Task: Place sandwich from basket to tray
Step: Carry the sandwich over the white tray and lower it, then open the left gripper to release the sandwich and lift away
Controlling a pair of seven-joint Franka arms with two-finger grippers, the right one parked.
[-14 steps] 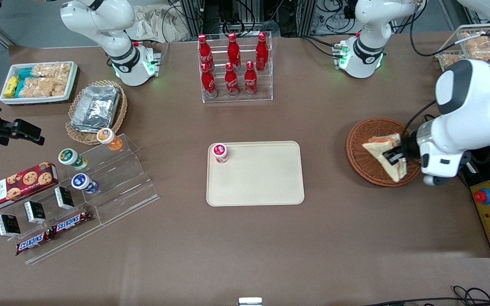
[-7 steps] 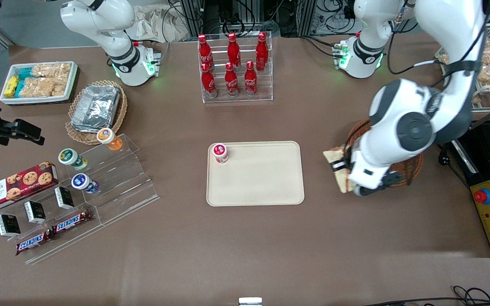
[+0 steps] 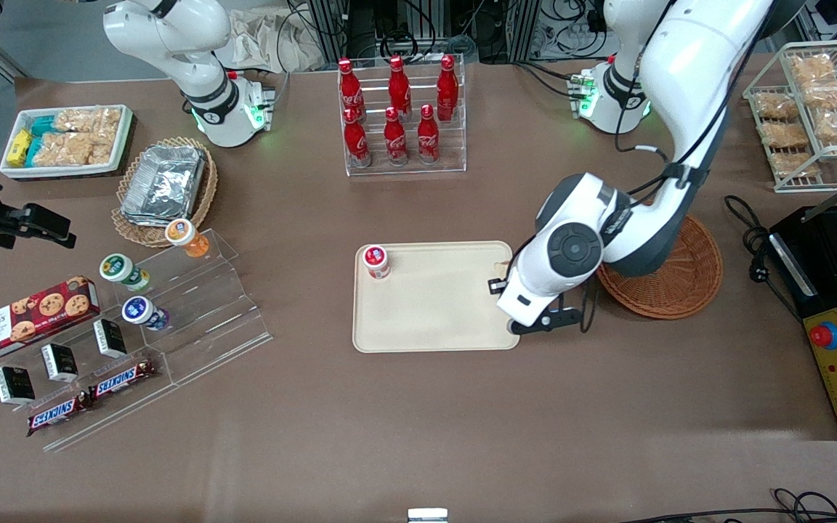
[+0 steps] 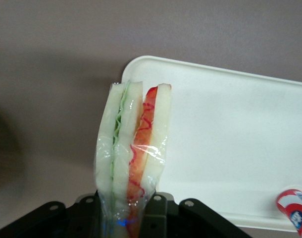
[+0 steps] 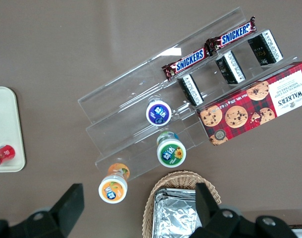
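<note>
- The hand is clamped on the sandwich, gripping the wrapped wedge at one end so its cut edge with green and orange-pink filling stands clear of the fingers.
- The sandwich hangs in the air over the tray rim, at the corner toward the working arm's end of the desk; in the front view the arm hides it.
- The basket sits empty beside the tray.
- Recommended: carry the wedge inward until it is fully over the bare tray floor, well apart from the small red-capped bottle.
- Lower until the wedge rests on the tray before releasing; a release at the rim is likely to tip it onto the desk.
</note>
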